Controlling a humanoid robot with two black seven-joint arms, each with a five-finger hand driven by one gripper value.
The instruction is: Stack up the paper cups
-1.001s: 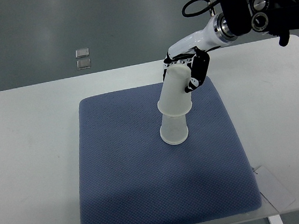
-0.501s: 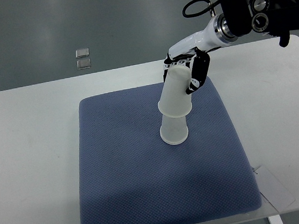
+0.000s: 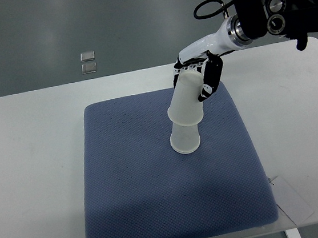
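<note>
Two white paper cups stand upside down on the blue mat (image 3: 131,179). The lower cup (image 3: 185,138) rests on the mat near its middle right. The upper cup (image 3: 187,99) sits tilted over the lower cup's top, leaning toward the far right. My right hand (image 3: 199,77) comes in from the upper right and is shut on the upper cup's raised end, its black-and-white fingers (image 3: 210,78) wrapped round it. The left arm does not show.
The mat lies on a white table (image 3: 31,156). A paper label (image 3: 291,198) lies at the mat's near right corner. Two small clear squares (image 3: 88,61) sit on the grey floor beyond the table.
The right hand and the upper cup have not moved; the scene is the same.
</note>
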